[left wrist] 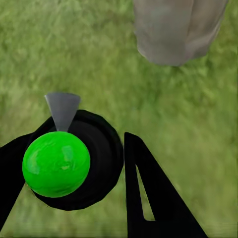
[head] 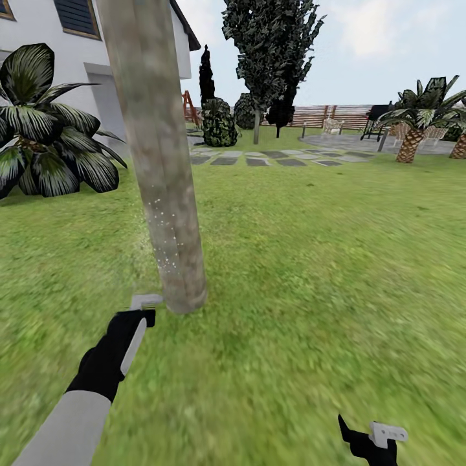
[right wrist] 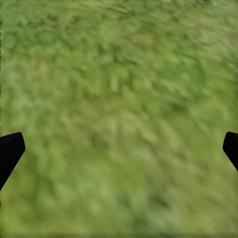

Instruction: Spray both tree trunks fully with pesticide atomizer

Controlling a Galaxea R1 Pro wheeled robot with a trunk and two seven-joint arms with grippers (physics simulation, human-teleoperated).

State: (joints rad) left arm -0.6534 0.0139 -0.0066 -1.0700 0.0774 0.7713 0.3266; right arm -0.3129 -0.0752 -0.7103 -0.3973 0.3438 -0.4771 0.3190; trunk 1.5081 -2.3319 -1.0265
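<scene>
left hand (left wrist: 94, 198) clamps atomizer (left wrist: 69, 158) by its body | near trunk (head: 158, 162) base | likely light, rigid, slick | right hand (right wrist: 119, 148) wide over grass (right wrist: 119, 89)

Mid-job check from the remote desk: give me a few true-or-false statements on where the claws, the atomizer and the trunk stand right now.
1. The left claw holds the pesticide atomizer. True.
2. The tree trunk shows pale spray specks. True.
3. The right claw is pressed against the trunk. False: it hangs over the grass, fingers spread.
4. The atomizer lies on the stepping stones. False: it is in the left claw near the trunk's base.
</scene>
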